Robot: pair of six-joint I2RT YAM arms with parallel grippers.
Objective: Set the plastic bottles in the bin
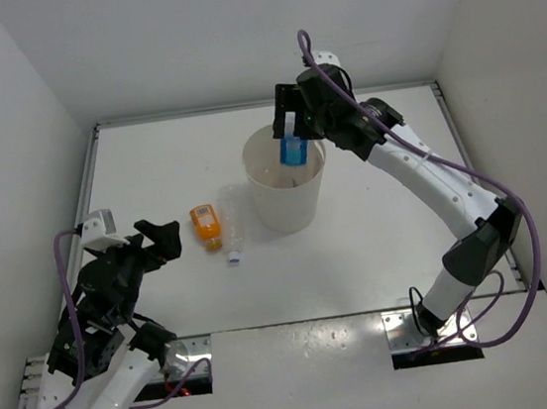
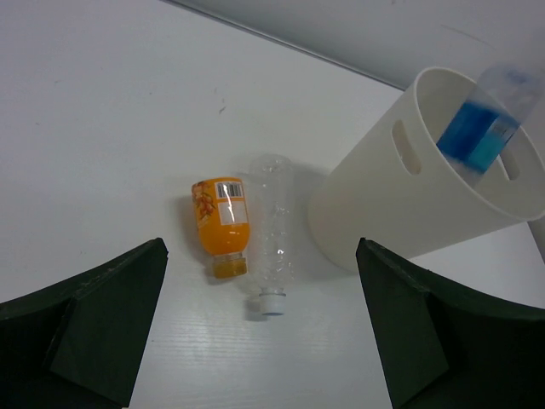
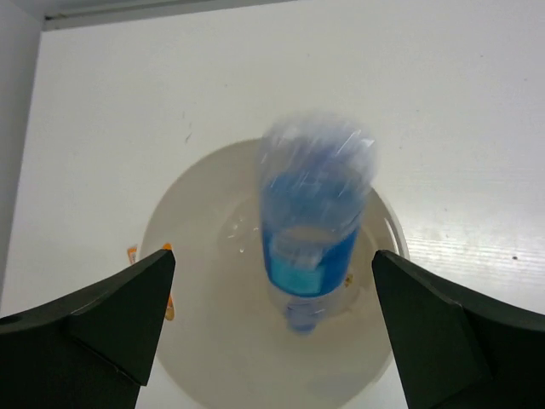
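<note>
The cream-white bin [image 1: 289, 208] stands mid-table. My right gripper [image 1: 288, 123] is open right above it. The blue-labelled bottle [image 1: 293, 149] hangs cap-down in the bin's mouth, blurred and free of the fingers; it also shows in the right wrist view [image 3: 311, 221] and the left wrist view [image 2: 481, 128]. The orange bottle [image 1: 205, 224] and a clear white-capped bottle [image 1: 231, 225] lie side by side just left of the bin. My left gripper [image 1: 158, 241] is open and empty, left of them. The second clear bottle is not clearly visible.
White walls enclose the table on the left, back and right. In the left wrist view the orange bottle [image 2: 220, 223] and clear bottle [image 2: 274, 230] lie ahead between the fingers, with the bin [image 2: 383, 213] to their right.
</note>
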